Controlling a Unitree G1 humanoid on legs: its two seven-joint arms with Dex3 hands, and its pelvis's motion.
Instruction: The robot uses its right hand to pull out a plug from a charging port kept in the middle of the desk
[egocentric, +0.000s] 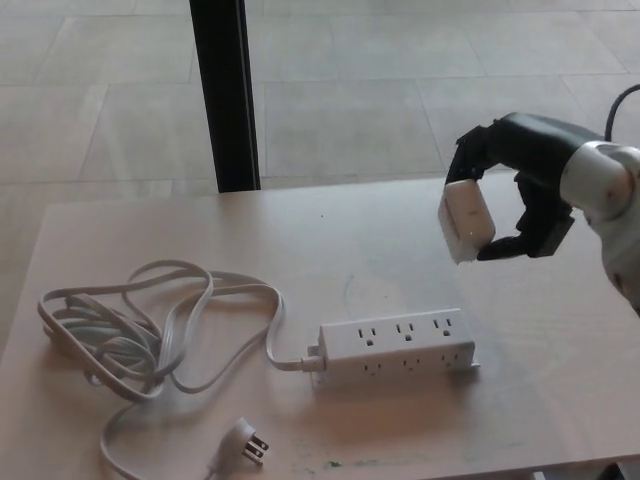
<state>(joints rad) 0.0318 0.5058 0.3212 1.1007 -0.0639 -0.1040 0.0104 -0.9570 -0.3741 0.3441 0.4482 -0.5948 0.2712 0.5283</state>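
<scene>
The right hand (520, 205) pinches the white plug (466, 221) between thumb and fingers, holding it in the air well above the power strip (396, 345), which lies mid-worktop (150, 215) with every visible socket bare. The pull looks done; what is left, I judge, is a firm pinch, the block carried level, and setting it down away from the coiled cord (140, 330)
</scene>
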